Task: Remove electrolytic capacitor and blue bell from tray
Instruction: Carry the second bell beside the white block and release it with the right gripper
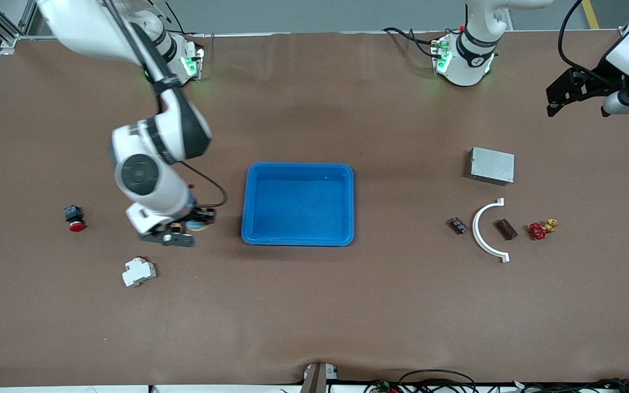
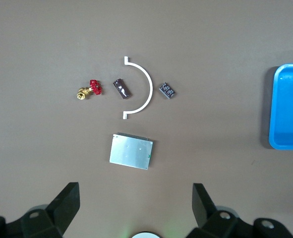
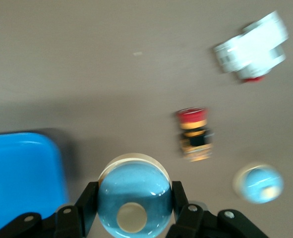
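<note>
Blue bell (image 3: 134,196) — clamped in right hand (image 3: 131,210) — beside tray (image 1: 298,204).

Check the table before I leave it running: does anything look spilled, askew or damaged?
Nothing stands out. The right gripper is shut squarely on a blue round part beside the blue tray. The left gripper waits open toward its own end of the table. The metal box and white arc lie flat, apart.
</note>
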Controlling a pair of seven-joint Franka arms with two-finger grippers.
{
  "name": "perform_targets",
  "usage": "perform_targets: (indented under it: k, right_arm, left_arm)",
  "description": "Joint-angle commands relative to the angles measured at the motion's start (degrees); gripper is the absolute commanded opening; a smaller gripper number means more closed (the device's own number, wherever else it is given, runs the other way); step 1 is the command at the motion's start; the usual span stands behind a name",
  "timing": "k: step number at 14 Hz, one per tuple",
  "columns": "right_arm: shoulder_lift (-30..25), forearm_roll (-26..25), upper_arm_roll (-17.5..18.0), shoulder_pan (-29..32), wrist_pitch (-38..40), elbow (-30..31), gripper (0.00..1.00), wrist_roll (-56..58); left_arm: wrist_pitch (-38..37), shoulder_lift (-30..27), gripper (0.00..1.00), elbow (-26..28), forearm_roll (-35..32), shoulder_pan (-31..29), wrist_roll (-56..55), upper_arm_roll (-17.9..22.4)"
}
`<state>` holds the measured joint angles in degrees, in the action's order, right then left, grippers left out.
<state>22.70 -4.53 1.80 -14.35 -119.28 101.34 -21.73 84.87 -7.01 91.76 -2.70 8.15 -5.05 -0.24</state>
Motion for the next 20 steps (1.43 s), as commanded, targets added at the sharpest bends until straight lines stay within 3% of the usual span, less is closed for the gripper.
perform_targets:
  k: [1, 6, 11, 16, 20]
  right_arm:
    - [-4.25, 0.23, 1.18, 10.62, -3.67, 6.67, 0.00, 18.32]
    - [0.30, 0.75, 1.27, 22.86, -9.29, 4.93, 0.00, 40.34]
    - [14.01, 2.16, 1.10, 27.70, -9.31, -9.73, 0.00, 56.69]
    - [21.05, 1.54, 1.01, 29.81, -9.84, -16.69, 0.00, 61.98]
    - [23.43, 1.81, 1.10, 30.52, -10.18, -17.32, 0.00, 62.25]
  left_arm:
    - [1.09, -0.29, 1.00, 0.36, 1.12, 0.63, 0.57, 0.86]
    - [0.91, 2.00, 1.00, -0.53, 1.03, 0.37, 0.48, 0.77]
    - [0.91, 2.62, 1.00, -0.61, 1.03, 0.02, 0.30, 0.94]
    - [1.08, 2.53, 1.00, -0.53, 1.03, 0.02, 0.13, 1.03]
    - [0.82, 2.27, 1.00, -0.53, 1.03, -0.07, 0.21, 1.21]
